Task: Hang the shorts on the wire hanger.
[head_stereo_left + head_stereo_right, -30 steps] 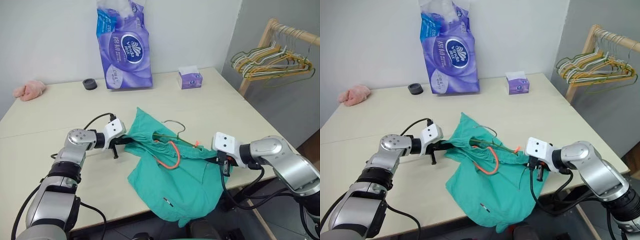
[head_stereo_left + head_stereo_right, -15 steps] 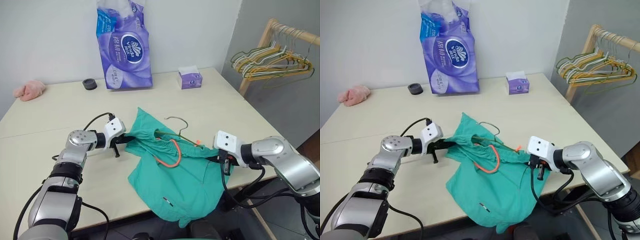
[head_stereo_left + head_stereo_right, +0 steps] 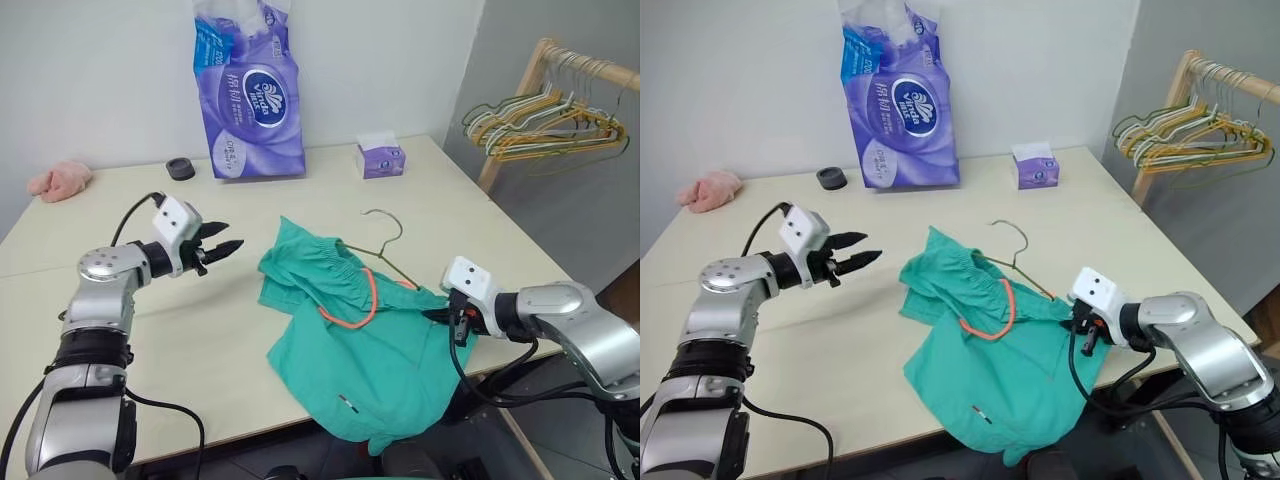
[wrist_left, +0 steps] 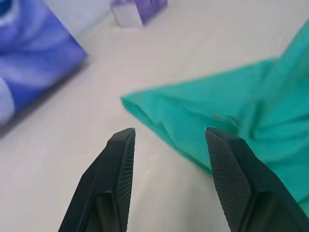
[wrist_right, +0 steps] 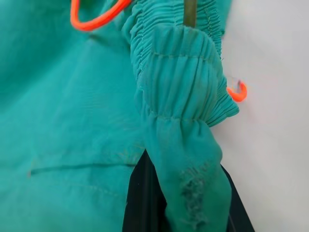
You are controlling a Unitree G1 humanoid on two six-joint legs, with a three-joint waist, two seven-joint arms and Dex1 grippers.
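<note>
Left arm: I am holding it out over the table, elbow bent, wrist nearly level. Left gripper [image 3: 222, 240]: its two black fingers [image 4: 118, 164] are standing apart, gripping nothing, raised off the surface. Right arm: I am reaching it in low from the right edge. Right gripper [image 3: 447, 318]: its fingers are pinching shut on the shorts [image 3: 370, 350] at the waistband.

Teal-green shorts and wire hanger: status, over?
Left hand open, clear of cloth. Right hand shut on teal-green fabric shorts. Thin dark wire hanger partly inside waistband, hook out. Nothing in the way.
</note>
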